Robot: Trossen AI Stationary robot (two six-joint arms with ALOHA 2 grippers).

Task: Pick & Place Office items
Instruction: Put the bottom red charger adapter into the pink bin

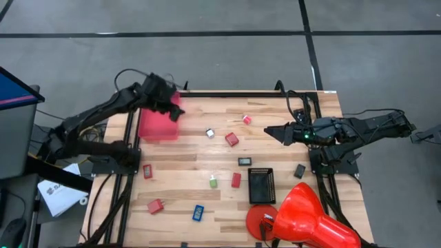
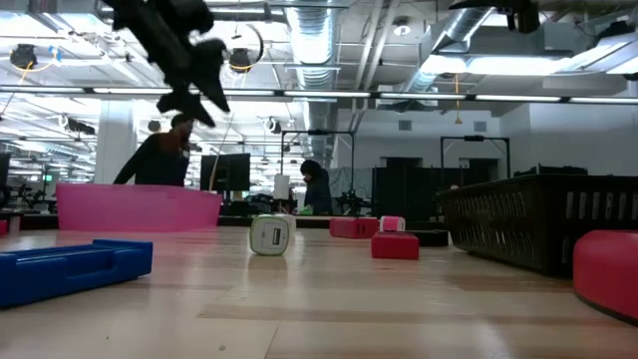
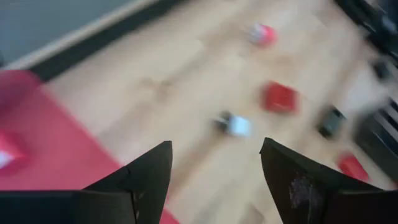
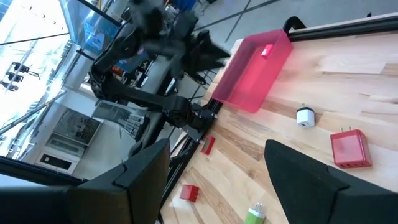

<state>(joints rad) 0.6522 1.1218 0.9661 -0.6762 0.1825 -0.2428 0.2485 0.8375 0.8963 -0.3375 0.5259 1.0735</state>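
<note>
Five red blocks (image 1: pixel 231 139), one blue block (image 1: pixel 198 213), on the table (image 1: pixel 186 172).

The left wrist view is motion-blurred: small pieces on the wooden table (image 3: pixel 186 93) show only as red, white and dark smears. The red cone-shaped object (image 1: pixel 310 220) is cut off at the table's near right corner, overhead.

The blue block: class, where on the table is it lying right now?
In the high view the blue block lies near the table's front edge, on the left arm's side, between a red block and the big red cone-shaped object.
</note>
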